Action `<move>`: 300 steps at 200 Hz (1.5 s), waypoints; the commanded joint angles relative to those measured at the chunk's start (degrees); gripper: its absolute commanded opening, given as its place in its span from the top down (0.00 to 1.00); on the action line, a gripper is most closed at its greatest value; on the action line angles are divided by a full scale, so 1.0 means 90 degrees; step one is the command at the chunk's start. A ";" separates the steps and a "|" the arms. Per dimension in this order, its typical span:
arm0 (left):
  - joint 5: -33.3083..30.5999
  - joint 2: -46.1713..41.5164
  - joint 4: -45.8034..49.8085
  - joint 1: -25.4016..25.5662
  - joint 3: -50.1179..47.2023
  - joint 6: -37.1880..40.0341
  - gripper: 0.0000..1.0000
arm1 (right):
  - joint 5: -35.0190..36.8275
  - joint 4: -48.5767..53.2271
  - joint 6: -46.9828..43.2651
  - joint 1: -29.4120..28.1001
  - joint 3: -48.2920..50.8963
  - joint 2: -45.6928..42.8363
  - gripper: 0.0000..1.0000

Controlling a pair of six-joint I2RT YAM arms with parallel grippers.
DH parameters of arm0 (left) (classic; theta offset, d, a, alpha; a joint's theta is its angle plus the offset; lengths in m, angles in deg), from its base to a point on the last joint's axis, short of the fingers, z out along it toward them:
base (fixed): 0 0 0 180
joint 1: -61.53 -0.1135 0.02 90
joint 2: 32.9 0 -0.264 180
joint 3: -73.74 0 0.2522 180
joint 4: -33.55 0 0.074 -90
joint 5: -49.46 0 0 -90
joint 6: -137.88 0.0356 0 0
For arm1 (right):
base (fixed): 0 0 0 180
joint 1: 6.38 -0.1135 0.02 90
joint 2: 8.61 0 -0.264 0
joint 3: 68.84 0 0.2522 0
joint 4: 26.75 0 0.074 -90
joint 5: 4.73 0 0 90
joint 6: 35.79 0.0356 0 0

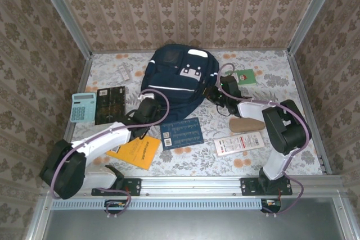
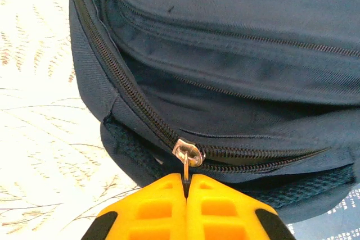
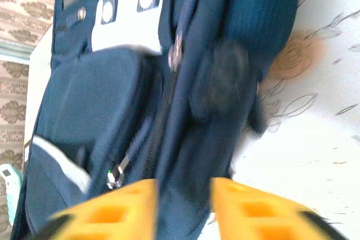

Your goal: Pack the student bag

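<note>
Student bag [image 1: 174, 77] lies flat at the far middle of the surface [image 1: 298, 161], between both arms. Judged soft and floppy: the fabric will sag and bunch rather than hold shape, so the sound holds are the zip pull, seams and strap edges. Left tool [image 2: 187, 186] is clenched on the metal zip pull [image 2: 188, 154] at the bag's near corner. Right tool [image 3: 183, 195] straddles a fold of the bag's side, fingers apart; blur prevents telling whether it pinches. The zip appears parted beside the slider; no contents discernible within. Calculator [image 1: 83, 107] and orange booklet [image 1: 138, 151] lie outside on the surface
</note>
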 commanded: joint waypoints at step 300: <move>0.1351 -0.0116 -0.0709 0.0177 -0.0289 0.0689 1.00 | 0.2255 0.0426 0.1502 -0.2718 -0.0095 -0.0295 0.32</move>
